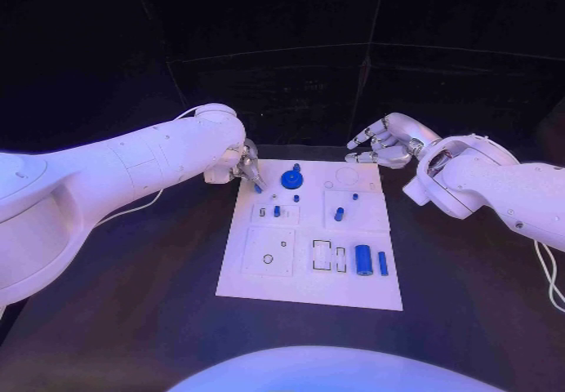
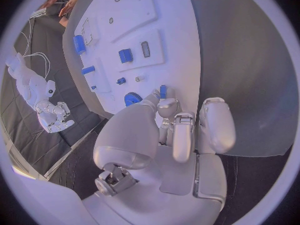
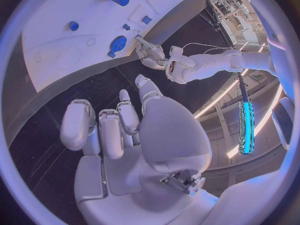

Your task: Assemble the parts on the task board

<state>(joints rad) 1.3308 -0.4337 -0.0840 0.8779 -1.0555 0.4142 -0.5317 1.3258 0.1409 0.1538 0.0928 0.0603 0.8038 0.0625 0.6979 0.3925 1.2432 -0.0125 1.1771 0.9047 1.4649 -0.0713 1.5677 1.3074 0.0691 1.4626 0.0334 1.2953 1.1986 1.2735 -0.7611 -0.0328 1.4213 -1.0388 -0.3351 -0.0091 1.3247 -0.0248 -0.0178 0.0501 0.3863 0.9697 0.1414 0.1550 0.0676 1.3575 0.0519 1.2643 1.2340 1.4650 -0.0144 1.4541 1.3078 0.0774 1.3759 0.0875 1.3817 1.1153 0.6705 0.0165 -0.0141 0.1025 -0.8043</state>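
Black table (image 1: 141,327): left robot hand (image 1: 244,166) pinches blue peg (image 1: 258,187), tilted; right robot hand (image 1: 384,142) curled, holding nothing.

Left hand (image 1: 242,166) hides the blue pin's (image 1: 258,187) top — grip unclear.

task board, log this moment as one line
left hand: pinches blue peg | right hand: off task board, holds nothing

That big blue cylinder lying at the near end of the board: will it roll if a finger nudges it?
Likely yes: the blue cylinder lies on its side on the flat task board, so a sideways nudge would probably roll it. It looks rigid and smooth, so possibly slippery in a pinch. The thinner blue pin beside it might stop it.
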